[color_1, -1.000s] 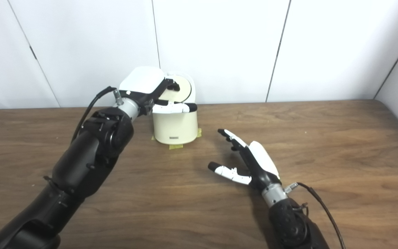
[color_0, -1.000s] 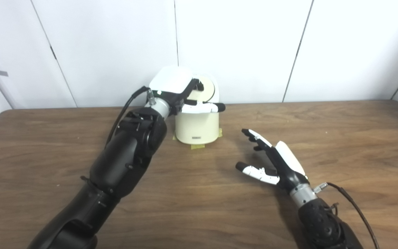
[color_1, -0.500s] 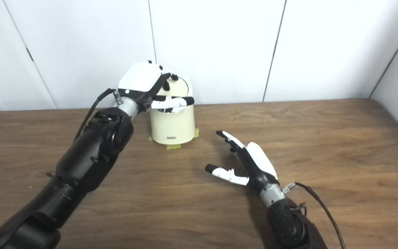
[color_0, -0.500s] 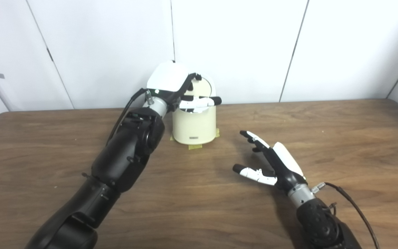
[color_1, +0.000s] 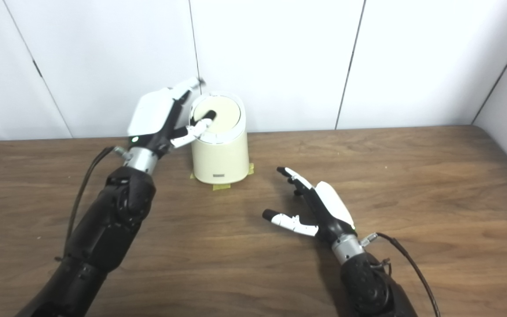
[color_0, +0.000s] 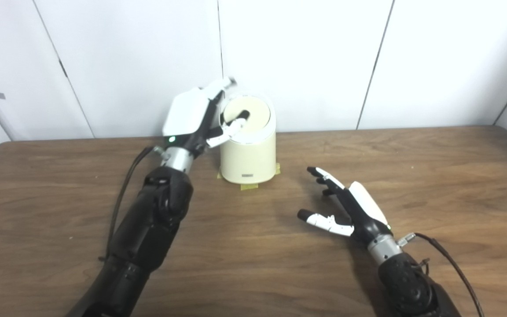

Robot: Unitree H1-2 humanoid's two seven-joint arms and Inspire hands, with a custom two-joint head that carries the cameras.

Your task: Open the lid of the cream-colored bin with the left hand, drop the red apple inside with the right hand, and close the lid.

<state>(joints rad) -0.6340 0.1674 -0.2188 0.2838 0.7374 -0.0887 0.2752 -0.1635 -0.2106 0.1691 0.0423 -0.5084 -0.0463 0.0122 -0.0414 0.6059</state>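
Note:
The cream-colored bin [color_0: 248, 160] stands at the back of the table near the wall. Its round lid [color_0: 255, 110] lies down on the rim, tilted toward me. My left hand [color_0: 190, 115] is just left of the bin, open, fingers stretched upward; its thumb tip [color_0: 243, 116] rests on or just over the lid. My right hand [color_0: 349, 205] hovers open over the table to the bin's front right and holds nothing. No red apple shows in either view.
Yellow tape [color_0: 249, 186] marks the bin's foot on the brown wooden table [color_0: 60, 198]. White wall panels [color_0: 306, 61] rise right behind the bin. A black cable [color_0: 451, 264] trails from my right wrist.
The lid was already lying on the bin and still lies there. My left hand has drawn back to the left and turned. The right hand has stayed put.

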